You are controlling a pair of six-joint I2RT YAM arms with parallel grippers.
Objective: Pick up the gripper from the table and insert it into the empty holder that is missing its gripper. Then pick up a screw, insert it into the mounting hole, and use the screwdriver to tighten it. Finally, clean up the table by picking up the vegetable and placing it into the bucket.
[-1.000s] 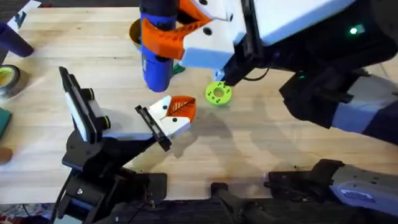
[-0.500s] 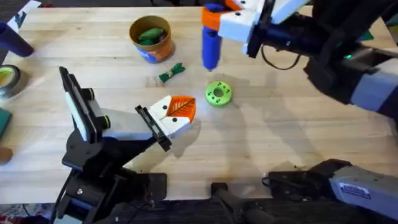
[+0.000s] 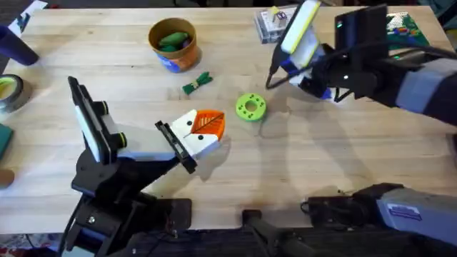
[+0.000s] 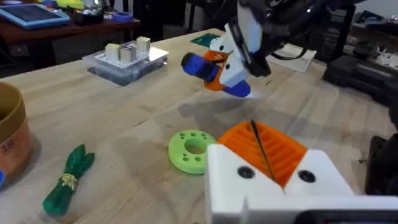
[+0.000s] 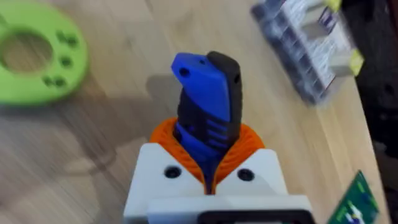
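Note:
The orange ribbed gripper (image 3: 209,123) sits in the white holder (image 3: 194,143) at the tip of my left arm. In the left wrist view my left gripper (image 4: 258,149) has its orange pads (image 4: 283,152) pressed together on nothing. My right gripper (image 3: 296,57) (image 5: 208,162) is shut on the blue screwdriver (image 3: 288,66) (image 4: 199,64) (image 5: 205,106), held tilted above the table right of the holder. The dark green vegetable (image 3: 198,83) (image 4: 68,177) lies between the holder and the yellow-tan bucket (image 3: 173,58) (image 4: 12,143). The screw is hidden.
A bright green disc (image 3: 250,107) (image 4: 191,150) (image 5: 34,59) lies just right of the holder. A clear parts box (image 3: 271,21) (image 4: 124,59) stands at the back. Green pods fill the bucket. A tape roll (image 3: 8,91) sits at the left edge.
My right arm has carried the screwdriver from over the bucket and holder to the back right, uncovering the bucket and the vegetable. The left arm has stayed still.

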